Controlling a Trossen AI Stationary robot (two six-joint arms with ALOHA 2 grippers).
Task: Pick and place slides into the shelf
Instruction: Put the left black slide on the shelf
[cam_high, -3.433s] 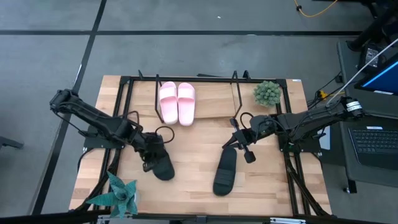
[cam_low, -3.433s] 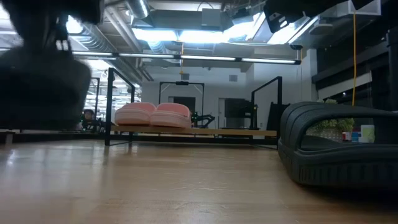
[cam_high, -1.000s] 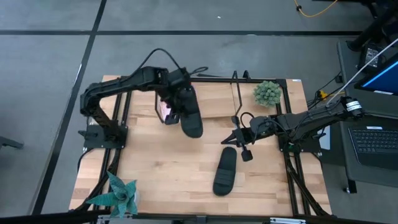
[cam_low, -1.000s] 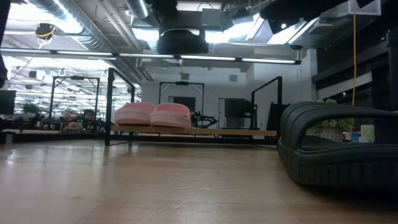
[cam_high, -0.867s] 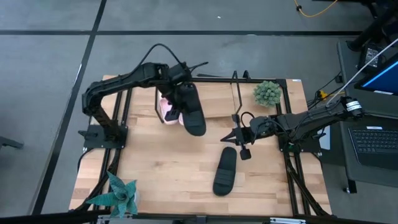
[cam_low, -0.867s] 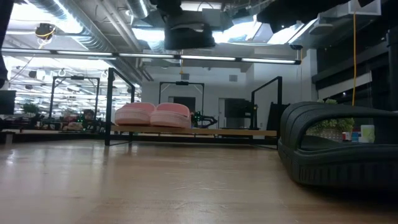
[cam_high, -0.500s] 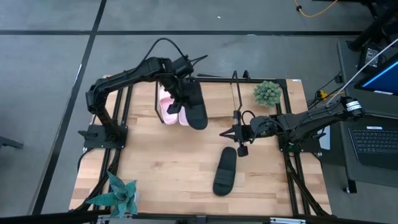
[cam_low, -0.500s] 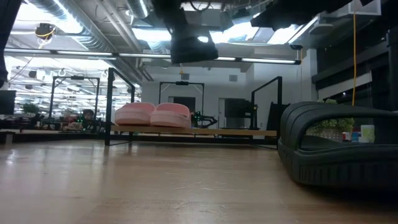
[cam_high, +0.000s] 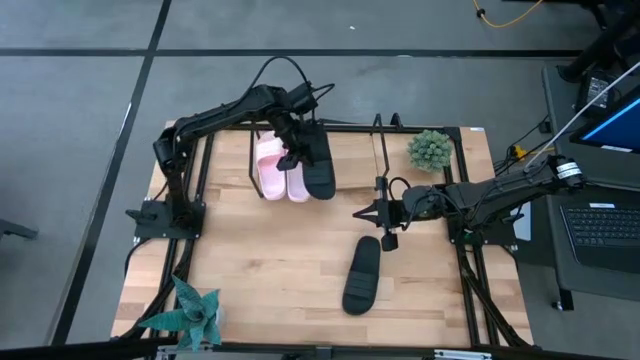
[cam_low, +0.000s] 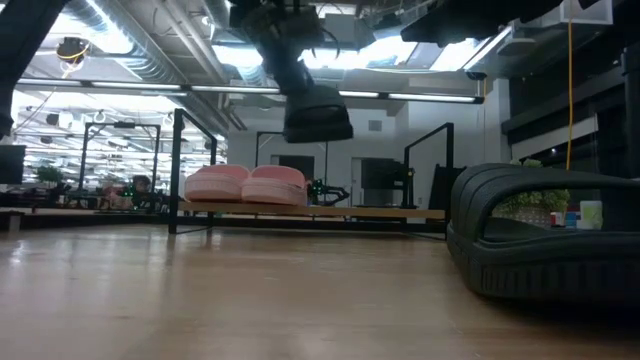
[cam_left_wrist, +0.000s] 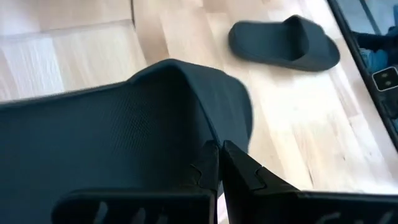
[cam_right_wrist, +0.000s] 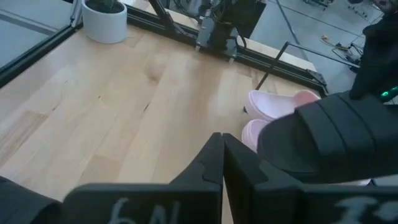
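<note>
We see the left arm's fingers (cam_high: 296, 152) clamped shut on one black rubber slide sandal (cam_high: 318, 165), holding it in the air above the low black-rod shelf with its pale wooden board (cam_high: 350, 160) at the worktop's far edge, just beside the two pale pink slide sandals (cam_high: 284, 166) already on the board. The second black slide sandal (cam_high: 362, 274) lies on the light wooden worktop (cam_high: 280, 280) toward the near edge. The right arm's fingers (cam_high: 383, 213) are closed on nothing, near the worktop's middle. We judge two risks: a release too close to the pink pair would land the black sandal on them, and a high release could let it bounce off the board.
</note>
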